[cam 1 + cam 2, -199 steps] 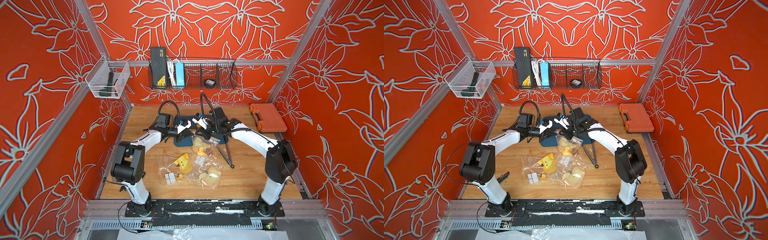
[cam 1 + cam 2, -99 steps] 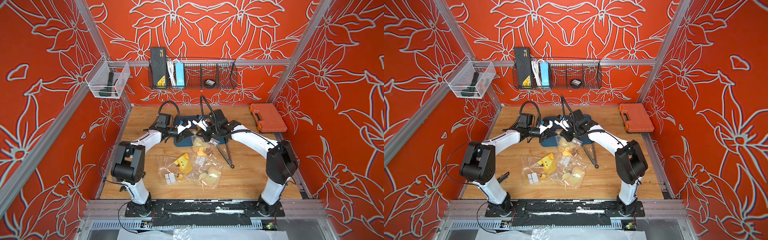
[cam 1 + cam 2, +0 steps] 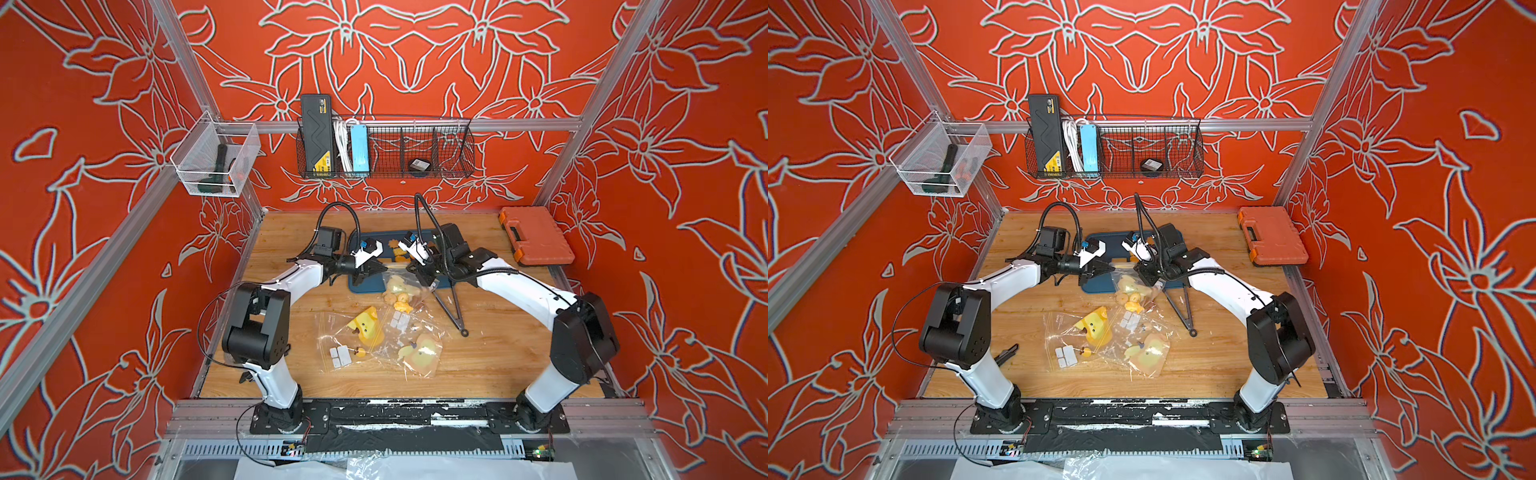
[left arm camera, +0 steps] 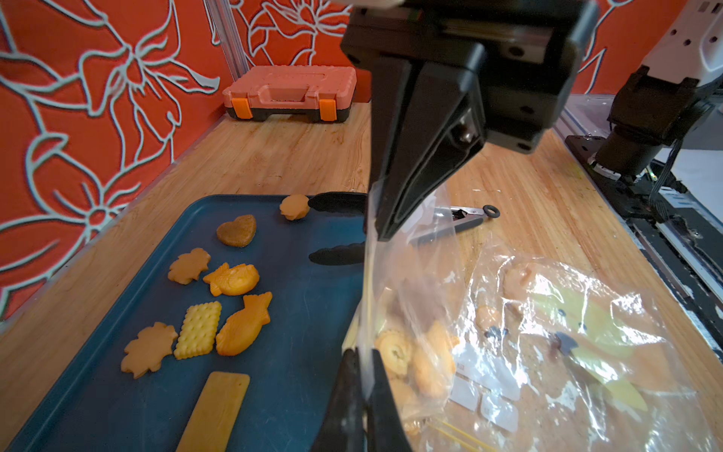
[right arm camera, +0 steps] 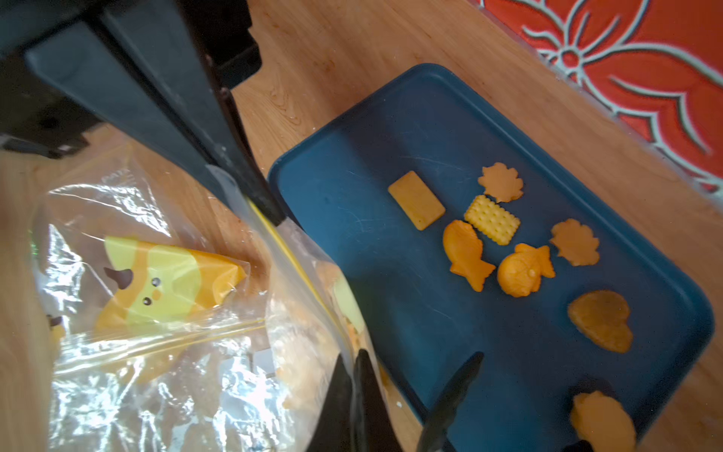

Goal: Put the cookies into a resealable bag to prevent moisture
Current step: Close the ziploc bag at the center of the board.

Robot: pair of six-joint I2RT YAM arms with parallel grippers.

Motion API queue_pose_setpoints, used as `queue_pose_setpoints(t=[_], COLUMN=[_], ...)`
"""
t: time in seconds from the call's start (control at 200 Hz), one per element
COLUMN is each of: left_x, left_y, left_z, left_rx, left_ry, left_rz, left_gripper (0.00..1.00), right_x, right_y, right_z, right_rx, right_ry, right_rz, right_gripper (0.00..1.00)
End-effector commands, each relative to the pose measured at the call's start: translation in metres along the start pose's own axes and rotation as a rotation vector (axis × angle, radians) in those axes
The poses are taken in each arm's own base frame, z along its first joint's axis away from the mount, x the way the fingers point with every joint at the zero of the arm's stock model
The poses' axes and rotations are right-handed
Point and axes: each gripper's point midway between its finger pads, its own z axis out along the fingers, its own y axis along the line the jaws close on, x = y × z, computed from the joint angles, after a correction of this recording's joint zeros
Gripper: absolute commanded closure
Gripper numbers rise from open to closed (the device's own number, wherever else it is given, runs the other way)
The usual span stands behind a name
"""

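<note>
The resealable bag [image 4: 450, 297] hangs stretched between the two grippers, its belly on the table with several cookies [image 4: 395, 352] inside. Others lie on the blue tray [image 4: 98, 411] just beside both fingertips. The left gripper [image 4: 360, 358] is clenched on one end of the zip rim and the right gripper [image 4: 377, 231] is sliding along it toward the opposite end. The rim is best held taut and level with the left pinch firm, since thin film probably slips easily and some cookies are not yet bagged.
</note>
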Motion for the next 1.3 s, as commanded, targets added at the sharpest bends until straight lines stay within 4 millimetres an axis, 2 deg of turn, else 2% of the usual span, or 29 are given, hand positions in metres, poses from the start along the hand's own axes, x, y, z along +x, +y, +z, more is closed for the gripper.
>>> queue_pose_setpoints(t=[0.0,0.03,0.06,0.12,0.165,0.22,0.245,0.265,0.305,0.365,0.415,0.43,0.45,0.48,0.555,0.611,0.631,0.651,0.691,0.751,0.791,0.811,0.831,0.856,0.961,1.041,1.131,1.231,1.296], left_x=[-0.005,-0.005,-0.005,-0.004,-0.005,-0.004,-0.004,-0.004,-0.004,-0.004,-0.003,-0.003,-0.004,-0.003,-0.004,-0.004,-0.003,-0.003,-0.003,-0.003,-0.003,-0.003,-0.003,-0.003,-0.006,-0.009,-0.012,-0.012,-0.008], left_y=[0.003,0.003,0.003,0.003,0.003,0.003,0.003,0.004,0.004,0.004,0.004,0.004,0.004,0.004,0.004,0.004,0.004,0.004,0.004,0.004,0.004,0.004,0.004,0.004,0.003,-0.001,-0.004,-0.009,-0.012], left_z=[0.0,0.0,0.0,0.0,0.0,0.0,0.0,0.0,-0.001,-0.001,-0.001,0.0,-0.001,-0.001,-0.001,-0.001,-0.001,-0.001,-0.001,-0.001,-0.001,-0.001,-0.001,-0.001,0.001,0.007,0.014,0.024,0.029], left_rx=[0.009,0.008,0.008,0.008,0.007,0.006,0.006,0.006,0.004,0.004,0.005,0.005,0.004,0.003,0.002,0.001,0.001,0.001,0.002,0.002,0.003,0.003,0.002,0.002,0.012,0.014,0.017,0.034,0.043], left_ry=[-0.014,-0.012,-0.011,-0.011,-0.012,-0.011,-0.01,-0.01,-0.009,-0.009,-0.009,-0.009,-0.009,-0.008,-0.007,-0.006,-0.005,-0.005,-0.005,-0.005,-0.006,-0.006,-0.007,-0.007,-0.024,-0.035,-0.041,-0.029,-0.01], left_rz=[0.013,0.012,0.012,0.011,0.012,0.011,0.01,0.009,0.01,0.01,0.008,0.007,0.01,0.01,0.01,0.01,0.009,0.009,0.008,0.008,0.008,0.009,0.009,0.008,0.02,-0.005,-0.007,-0.005,-0.004], left_gripper=[1.0,1.0,1.0,1.0,1.0,1.0,1.0,1.0,1.0,1.0,1.0,1.0,1.0,1.0,1.0,1.0,1.0,1.0,1.0,1.0,1.0,1.0,1.0,1.0,1.0,0.61,0.52,0.55,0.75], right_x=[0.008,0.011,0.014,0.017,0.021,0.027,0.029,0.031,0.033,0.039,0.043,0.044,0.045,0.047,0.053,0.056,0.057,0.057,0.058,0.059,0.06,0.06,0.059,0.059,0.056,0.053,0.052,0.054,0.054], right_y=[-0.009,-0.012,-0.013,-0.012,-0.012,-0.015,-0.017,-0.018,-0.017,-0.018,-0.02,-0.02,-0.02,-0.02,-0.02,-0.026,-0.027,-0.028,-0.027,-0.024,-0.025,-0.026,-0.026,-0.024,-0.011,-0.002,0.003,0.004,0.003], right_z=[-0.012,-0.014,-0.015,-0.021,-0.024,-0.028,-0.03,-0.032,-0.036,-0.04,-0.043,-0.044,-0.045,-0.047,-0.051,-0.054,-0.054,-0.055,-0.055,-0.055,-0.055,-0.055,-0.055,-0.055,-0.052,-0.05,-0.048,-0.046,-0.046], right_rx=[0.056,0.078,0.095,0.096,0.098,0.126,0.144,0.153,0.154,0.156,0.175,0.181,0.185,0.187,0.192,0.229,0.242,0.25,0.242,0.222,0.228,0.231,0.234,0.226,0.144,0.088,0.053,0.045,0.05], right_ry=[0.015,0.013,0.009,0.0,0.007,0.013,0.008,0.005,0.002,0.025,0.035,0.035,0.033,0.035,0.058,0.061,0.059,0.054,0.051,0.058,0.059,0.057,0.05,0.047,0.045,0.025,0.025,0.036,0.036], right_rz=[0.013,0.016,0.022,0.029,0.042,0.054,0.056,0.056,0.058,0.068,0.069,0.068,0.067,0.066,0.075,0.084,0.085,0.085,0.083,0.089,0.095,0.097,0.098,0.093,0.083,0.079,0.084,0.087,0.088], right_gripper=[0.89,0.71,0.69,1.0,1.0,0.63,0.58,0.64,1.0,1.0,0.67,0.64,0.71,1.0,1.0,0.63,0.59,0.66,1.0,1.0,0.7,0.65,0.73,1.0,1.0,1.0,1.0,1.0,1.0])
